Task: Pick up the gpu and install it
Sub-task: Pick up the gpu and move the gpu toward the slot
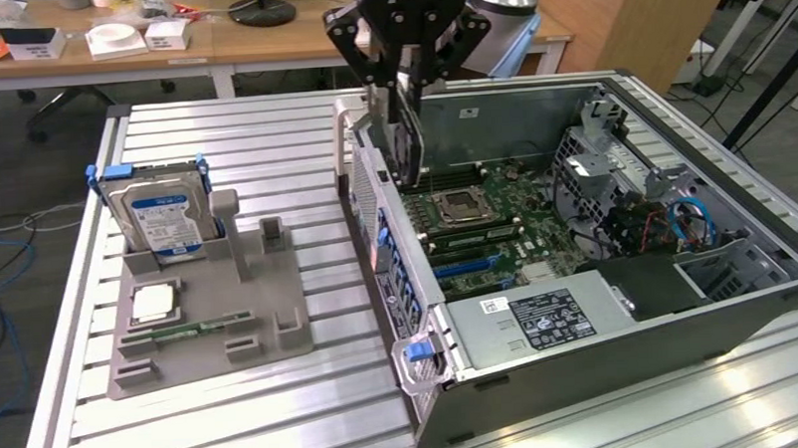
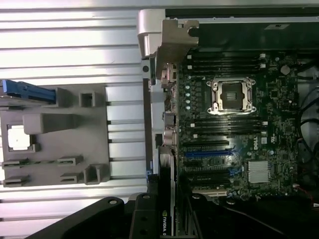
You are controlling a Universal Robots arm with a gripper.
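Gripper (image 1: 405,84) is clamping the gpu (image 1: 403,144) upright, hovering it over the motherboard (image 1: 506,230); installing, unseated, slot alignment looking critical.

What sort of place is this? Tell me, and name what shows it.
Probably a robotics lab bench for computer assembly: an open dark grey computer tower lies on a ribbed aluminium table, a grey plastic parts holder sits beside it, and the black tool holds the thin black gpu card.

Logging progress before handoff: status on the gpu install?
Gripper shut on gpu. Gpu upright above motherboard, not seated. Nothing seen blocking slots.
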